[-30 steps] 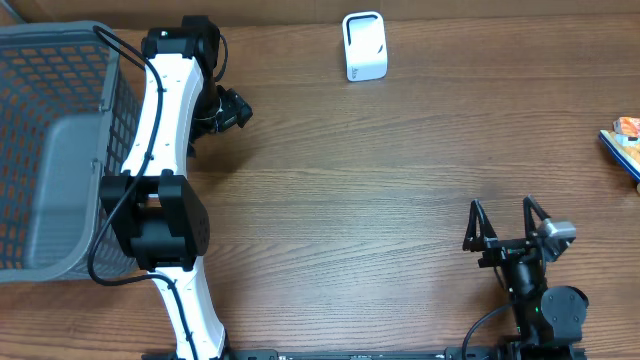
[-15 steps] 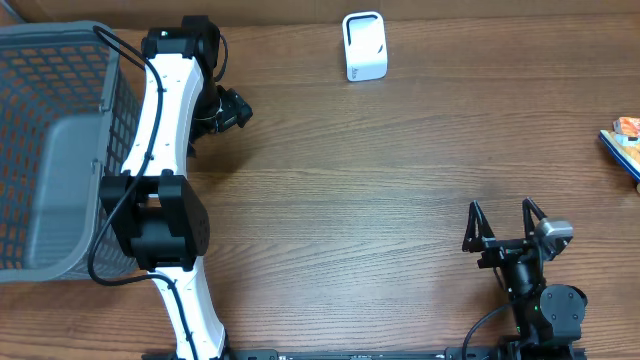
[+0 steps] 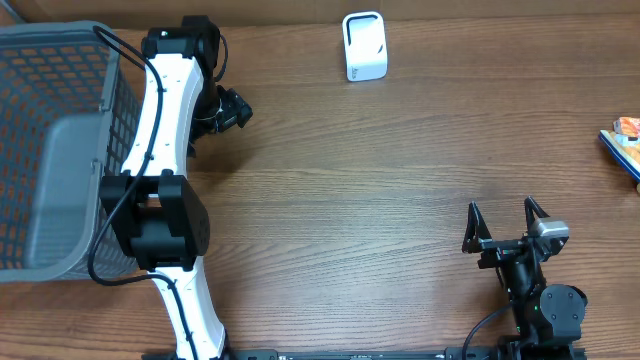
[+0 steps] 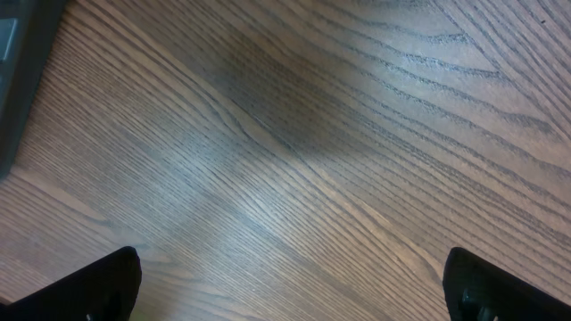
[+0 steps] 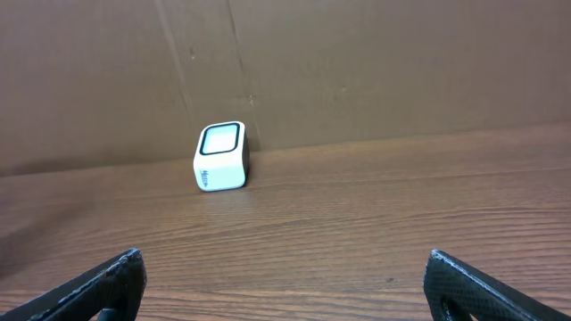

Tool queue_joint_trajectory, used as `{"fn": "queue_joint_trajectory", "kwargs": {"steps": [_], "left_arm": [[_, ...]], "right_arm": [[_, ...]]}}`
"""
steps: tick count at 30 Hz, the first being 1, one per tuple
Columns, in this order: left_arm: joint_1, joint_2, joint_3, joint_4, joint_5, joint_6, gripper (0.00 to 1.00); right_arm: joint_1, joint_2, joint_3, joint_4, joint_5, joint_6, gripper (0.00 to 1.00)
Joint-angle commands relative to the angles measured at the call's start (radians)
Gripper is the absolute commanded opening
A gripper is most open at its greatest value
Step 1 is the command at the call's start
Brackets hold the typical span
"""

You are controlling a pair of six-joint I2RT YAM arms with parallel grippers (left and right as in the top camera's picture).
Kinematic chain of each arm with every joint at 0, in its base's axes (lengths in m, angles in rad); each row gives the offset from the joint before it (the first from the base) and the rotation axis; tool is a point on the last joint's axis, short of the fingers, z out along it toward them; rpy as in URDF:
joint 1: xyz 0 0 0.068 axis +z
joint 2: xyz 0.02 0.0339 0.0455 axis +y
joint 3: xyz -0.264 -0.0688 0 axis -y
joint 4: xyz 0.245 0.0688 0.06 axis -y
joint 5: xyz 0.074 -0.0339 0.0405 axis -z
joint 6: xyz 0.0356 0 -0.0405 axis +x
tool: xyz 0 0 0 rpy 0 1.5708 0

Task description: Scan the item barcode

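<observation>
A white barcode scanner [image 3: 363, 45] stands at the back of the wooden table, its window facing up; it also shows in the right wrist view as the scanner [image 5: 220, 157] in front of a cardboard wall. A colourful item [image 3: 624, 140] lies at the table's right edge, partly cut off by the frame. My right gripper [image 3: 502, 208] is open near the front right, pointing toward the back, with nothing between its fingers [image 5: 290, 290]. My left gripper [image 3: 226, 108] hangs open over bare wood beside the basket, with only table between its tips [image 4: 294, 290].
A grey mesh basket [image 3: 50, 150] fills the left side of the table, right next to the white left arm [image 3: 165, 110]. Its dark edge [image 4: 18, 80] shows in the left wrist view.
</observation>
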Motion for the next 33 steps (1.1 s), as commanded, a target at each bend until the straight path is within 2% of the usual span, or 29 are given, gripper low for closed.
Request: {"fn": "queue_joint_trajectory", "kwargs": {"steps": [1, 8, 20, 33], "left_arm": [[-0.013, -0.027, 0.015, -0.002, 0.001, 0.019, 1.00], [-0.013, -0.027, 0.015, -0.002, 0.001, 0.019, 1.00], [-0.013, -0.027, 0.015, -0.002, 0.001, 0.019, 1.00], [-0.013, -0.027, 0.015, -0.002, 0.001, 0.019, 1.00]], "right_arm": [[0.005, -0.011, -0.011, 0.003, -0.008, -0.006, 1.00], [0.005, -0.011, -0.011, 0.002, 0.005, -0.022, 1.00], [0.005, -0.011, -0.011, 0.001, 0.012, -0.174, 1.00], [0.006, -0.011, -0.010, -0.003, 0.043, -0.171, 1.00]]}}
